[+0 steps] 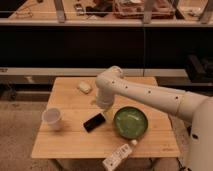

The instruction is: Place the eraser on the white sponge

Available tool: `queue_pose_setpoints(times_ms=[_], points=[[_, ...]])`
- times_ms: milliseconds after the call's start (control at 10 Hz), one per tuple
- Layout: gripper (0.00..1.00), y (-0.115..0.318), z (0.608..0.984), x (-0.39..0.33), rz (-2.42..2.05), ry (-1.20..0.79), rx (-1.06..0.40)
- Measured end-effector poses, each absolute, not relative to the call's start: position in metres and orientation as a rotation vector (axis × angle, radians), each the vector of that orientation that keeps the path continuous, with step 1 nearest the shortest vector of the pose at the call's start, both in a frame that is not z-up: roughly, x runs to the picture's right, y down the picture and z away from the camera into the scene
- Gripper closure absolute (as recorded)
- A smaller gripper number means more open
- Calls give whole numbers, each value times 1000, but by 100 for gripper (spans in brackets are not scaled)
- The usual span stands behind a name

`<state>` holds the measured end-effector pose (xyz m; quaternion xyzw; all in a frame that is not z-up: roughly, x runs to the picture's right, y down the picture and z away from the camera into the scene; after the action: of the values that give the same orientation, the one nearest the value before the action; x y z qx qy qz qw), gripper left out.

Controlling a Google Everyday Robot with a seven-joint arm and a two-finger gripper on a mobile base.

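One hand (pixel 103 106) hangs at the end of the white arm (pixel 145 92), over the middle of the wooden tabletop (pixel 65 142). Whether it is wide or narrow I cannot tell, and nothing can be seen held in it. It sits above and behind the far end of the eraser (pixel 94 121); whether the two touch cannot be told.

One eraser, a flat black block, lies at a slant on the bare wood in front of the hand, between the cup and the bowl. One white sponge (pixel 84 87) rests near the back left part of the tabletop, behind and to the left of the hand and well apart from the eraser. Nothing lies between sponge and eraser except the hand and wrist.

One green bowl (pixel 130 122) stands just to the right of the eraser, close beside it and under the sloping forearm. One white cup (pixel 52 118) stands upright to the left, near the tabletop's left edge. One white remote-like bar (pixel 117 157) lies at a slant at the front edge, in front of the bowl.

With a small reddish thing at the back, now hidden behind the arm, that makes six loose things on the tabletop, one of each kind.
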<state>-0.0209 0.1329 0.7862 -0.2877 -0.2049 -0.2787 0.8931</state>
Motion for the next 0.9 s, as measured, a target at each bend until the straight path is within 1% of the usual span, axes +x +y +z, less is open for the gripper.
queue_pose_setpoints(times_ms=[200,500,700,900], points=[[20,157,800,-19,-539,-455,-579],[20,181,821,-15,-441,-505,-580],[20,188,835,-17,-393,-543,-587],[20,183,852,-24,-389,-592,-591]])
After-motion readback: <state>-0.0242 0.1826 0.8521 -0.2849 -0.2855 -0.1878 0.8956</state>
